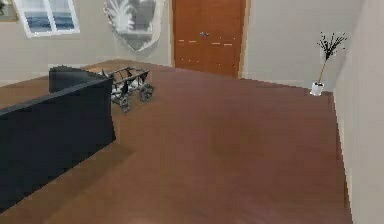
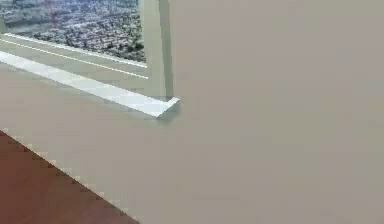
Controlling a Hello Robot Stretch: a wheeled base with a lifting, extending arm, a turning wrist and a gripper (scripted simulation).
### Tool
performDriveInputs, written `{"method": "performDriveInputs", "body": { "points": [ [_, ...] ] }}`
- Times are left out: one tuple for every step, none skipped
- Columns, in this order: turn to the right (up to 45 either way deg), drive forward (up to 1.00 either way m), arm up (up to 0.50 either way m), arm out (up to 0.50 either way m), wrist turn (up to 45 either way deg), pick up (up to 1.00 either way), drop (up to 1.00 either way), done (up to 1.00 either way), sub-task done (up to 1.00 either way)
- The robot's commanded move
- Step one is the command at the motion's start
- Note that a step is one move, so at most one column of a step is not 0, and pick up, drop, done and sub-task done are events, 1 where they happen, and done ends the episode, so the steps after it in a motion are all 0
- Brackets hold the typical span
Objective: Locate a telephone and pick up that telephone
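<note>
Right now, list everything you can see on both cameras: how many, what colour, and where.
sofa: one, dark blue-black, forward view's left
wheeled frame: one, dark metal, on the floor beyond the sofa
double door: one, orange-brown, far wall
wall hanging: one, grey, left of the door
far window: one, white frame, forward view's upper left
vase of twigs: one, white vase, dark twigs, by the right wall
side window: one, pale frame and sill, arm side view's upper left
floor: brown wood

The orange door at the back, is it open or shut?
Shut. In the forward view the door lies flat in its frame, with no gap at its edges and no room showing behind.
</note>
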Motion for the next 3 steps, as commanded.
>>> {"method": "performDriveInputs", "body": {
  "points": [
    [-15.0,0.0,0.0,0.0,0.0,0.0,0.0,0.0,0.0],
    [0.0,0.2,0.0,0.0,0.0,0.0,0.0,0.0,0.0],
    [-45.0,0.0,0.0,0.0,0.0,0.0,0.0,0.0,0.0]
  ]
}}
